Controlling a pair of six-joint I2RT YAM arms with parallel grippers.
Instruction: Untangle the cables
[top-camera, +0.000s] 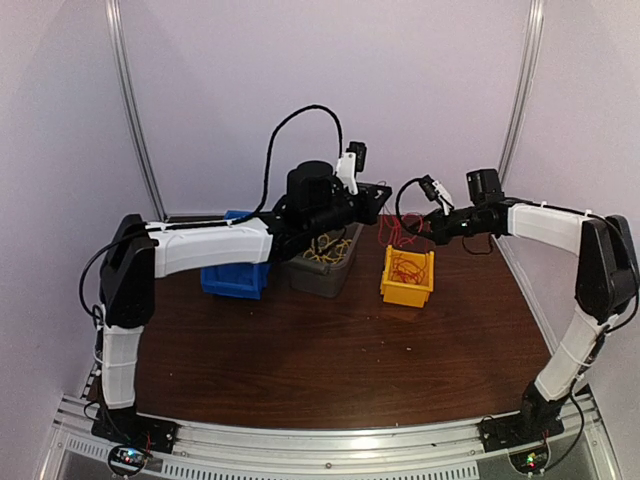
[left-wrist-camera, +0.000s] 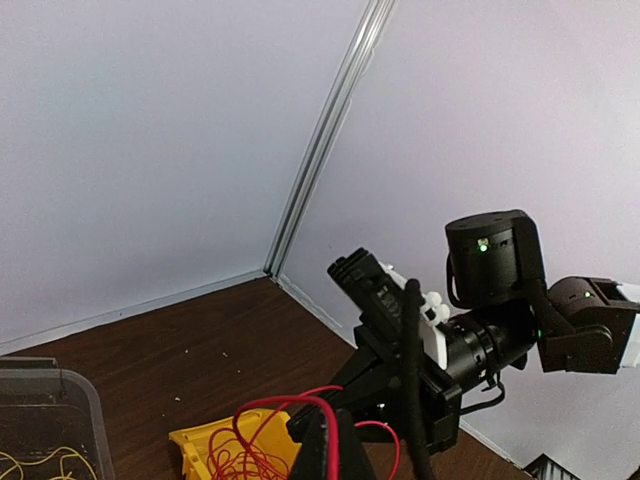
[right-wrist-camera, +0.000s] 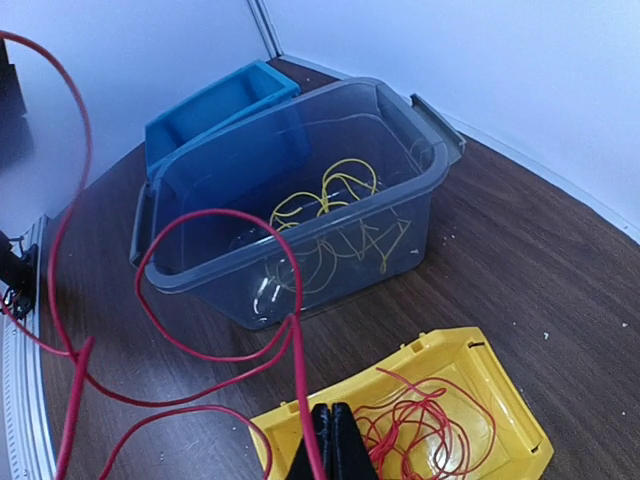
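Left pincer (left-wrist-camera: 322, 415): closed on a thin red wire (right-wrist-camera: 190, 213) | Right pincer (right-wrist-camera: 332, 412): closed on the same wire | Beneath: yellow plastic bin (right-wrist-camera: 440, 345) with more red wires (right-wrist-camera: 420, 420), on brown bench (right-wrist-camera: 520, 250)

The red cables (right-wrist-camera: 415, 425) sit in a yellow bin (top-camera: 407, 293). The yellow cables (right-wrist-camera: 330, 215) sit in a see-through grey tub (right-wrist-camera: 300, 228). Another bin (top-camera: 235, 280) is blue. The desk (top-camera: 330, 360) is dark brown. The robot arms (top-camera: 215, 245) are white and black. The walls (top-camera: 430, 80) are pale purple.
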